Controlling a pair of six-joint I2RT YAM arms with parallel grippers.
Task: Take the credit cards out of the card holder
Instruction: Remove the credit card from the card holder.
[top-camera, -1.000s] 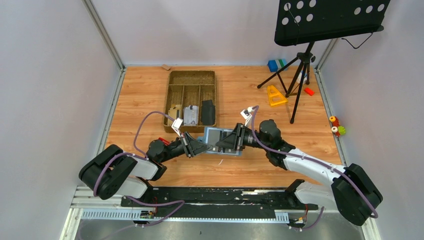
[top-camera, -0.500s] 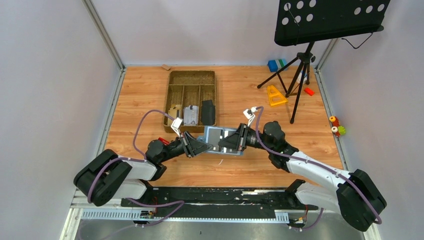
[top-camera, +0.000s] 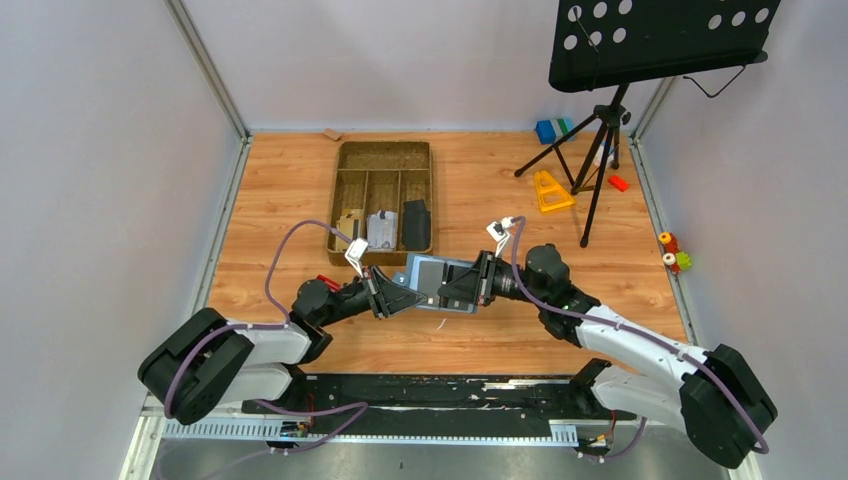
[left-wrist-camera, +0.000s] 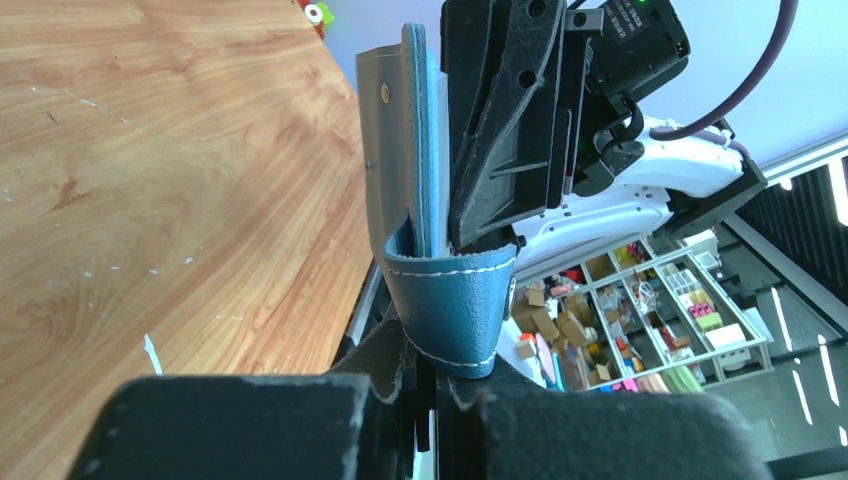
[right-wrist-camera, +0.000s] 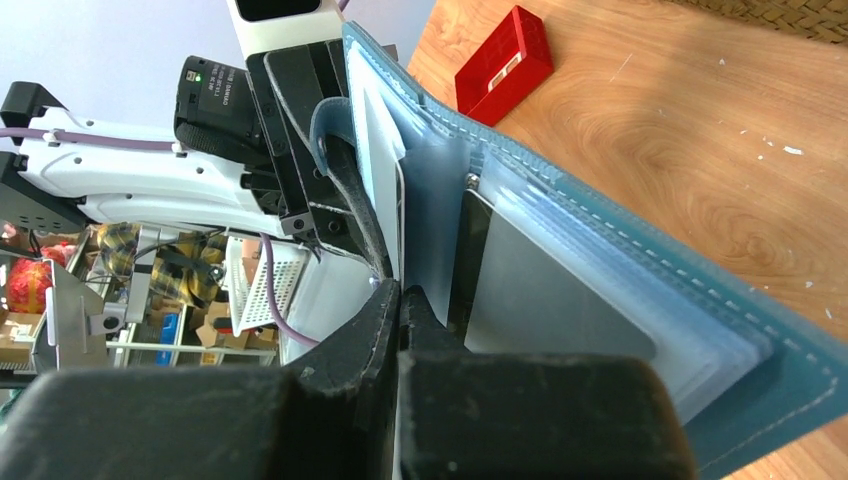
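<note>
The slate-blue card holder (top-camera: 432, 283) hangs open above the table between my two grippers. My left gripper (top-camera: 392, 297) is shut on its blue stitched strap (left-wrist-camera: 455, 300), seen close up in the left wrist view. From the right, my right gripper (right-wrist-camera: 400, 295) is shut among the pale blue pockets (right-wrist-camera: 432, 220), its tips pinching a thin pale leaf. I cannot tell whether that leaf is a card or a pocket. A grey credit card (right-wrist-camera: 555, 300) sits in a clear pocket beside the jaws.
A brown divided tray (top-camera: 383, 160) with a few items stands behind the holder. A red block (right-wrist-camera: 503, 65) lies on the table under the left arm. A music stand's tripod (top-camera: 600, 140), a yellow triangle (top-camera: 548, 190) and a blue-green block (top-camera: 552, 130) are at the back right.
My right gripper's jaws have closed inside the holder. The holder and both grippers have barely moved.
</note>
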